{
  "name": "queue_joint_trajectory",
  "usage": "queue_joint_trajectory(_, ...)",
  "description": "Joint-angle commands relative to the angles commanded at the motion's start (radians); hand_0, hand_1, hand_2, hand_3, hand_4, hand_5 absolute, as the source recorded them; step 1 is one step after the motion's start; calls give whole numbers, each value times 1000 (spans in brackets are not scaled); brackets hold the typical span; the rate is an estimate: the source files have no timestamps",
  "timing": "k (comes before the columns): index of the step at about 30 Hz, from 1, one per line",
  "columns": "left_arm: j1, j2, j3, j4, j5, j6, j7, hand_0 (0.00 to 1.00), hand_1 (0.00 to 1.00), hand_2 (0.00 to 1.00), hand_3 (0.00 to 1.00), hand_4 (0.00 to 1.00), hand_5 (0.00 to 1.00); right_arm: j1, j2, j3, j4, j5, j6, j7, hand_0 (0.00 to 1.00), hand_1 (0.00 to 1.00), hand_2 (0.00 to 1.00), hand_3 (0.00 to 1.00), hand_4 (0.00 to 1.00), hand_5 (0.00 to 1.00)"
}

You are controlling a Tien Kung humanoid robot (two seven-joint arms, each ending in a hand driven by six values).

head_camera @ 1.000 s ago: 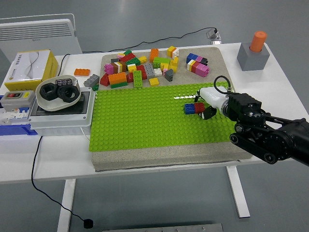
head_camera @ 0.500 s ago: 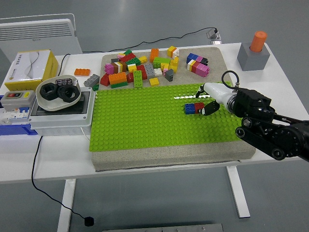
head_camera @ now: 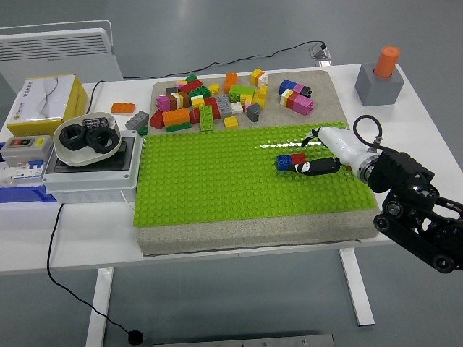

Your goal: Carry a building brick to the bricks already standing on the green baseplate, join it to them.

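Observation:
On the green baseplate point(head_camera: 217, 181), right of its middle, a blue brick point(head_camera: 283, 162) and a red brick point(head_camera: 298, 159) stand joined side by side. My right hand point(head_camera: 309, 152) comes in from the lower right and sits just right of the red brick. It is open and holds nothing. Its black lower finger point(head_camera: 318, 168) is held above the studs with its tip in front of the red brick, at the blue brick's near right corner, and a thin upper finger point(head_camera: 312, 135) points left above it. Behind the plate lies a pile of loose bricks point(head_camera: 217, 97).
A grey foam pad point(head_camera: 253, 233) carries the baseplate. At the left stand a white bowl of black nuts point(head_camera: 87, 139) on a grey box, a switch box point(head_camera: 25, 148) and a yellow carton point(head_camera: 43, 101). An orange cylinder in a grey block point(head_camera: 380, 76) is far right.
My right hand has risen a little and turned, still close to the joined blue and red bricks. The bricks have stayed in place.

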Motion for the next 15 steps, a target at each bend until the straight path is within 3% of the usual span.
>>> queue_joint_trajectory(15,-2,-3,3,0,-3,1,0,767,760,791,849,956,876,13,44,-22,-79,-73,-4,-2,894,830,861,654,895,854)
